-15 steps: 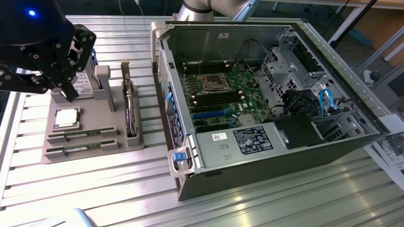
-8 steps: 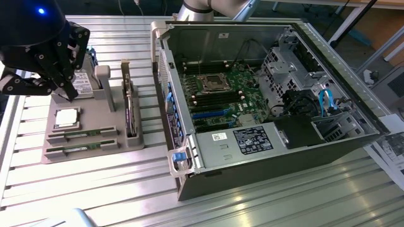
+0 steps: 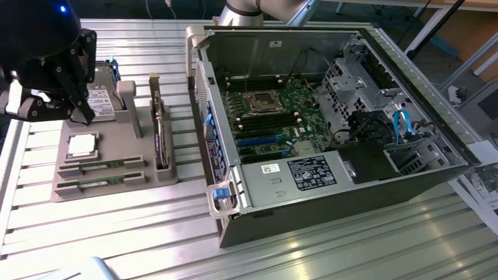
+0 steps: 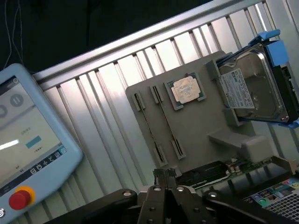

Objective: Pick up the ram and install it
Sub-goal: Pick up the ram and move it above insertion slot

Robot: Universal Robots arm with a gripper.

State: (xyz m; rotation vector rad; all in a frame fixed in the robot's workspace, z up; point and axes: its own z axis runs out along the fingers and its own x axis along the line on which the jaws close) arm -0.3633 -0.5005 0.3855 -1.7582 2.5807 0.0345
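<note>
Two slim green ram sticks [image 3: 101,165] [image 3: 100,182] lie side by side in slots at the near end of a grey fixture tray [image 3: 116,140]. In the wrist view both ram sticks [image 4: 148,128] [image 4: 167,122] appear edge-on as thin lines. My black gripper [image 3: 84,116] hangs above the tray's far end, beside the hard drive [image 3: 101,96], well apart from the sticks. In the wrist view its fingertips [image 4: 159,173] meet, so the gripper [image 4: 164,173] is shut on nothing.
The tray also carries a square silver processor [image 3: 81,144] and an upright expansion card [image 3: 161,137]. An open computer case [image 3: 374,175] with its motherboard [image 3: 272,125] fills the exterior view's right. A teach pendant [image 4: 28,140] lies on the ribbed metal table [image 3: 116,233].
</note>
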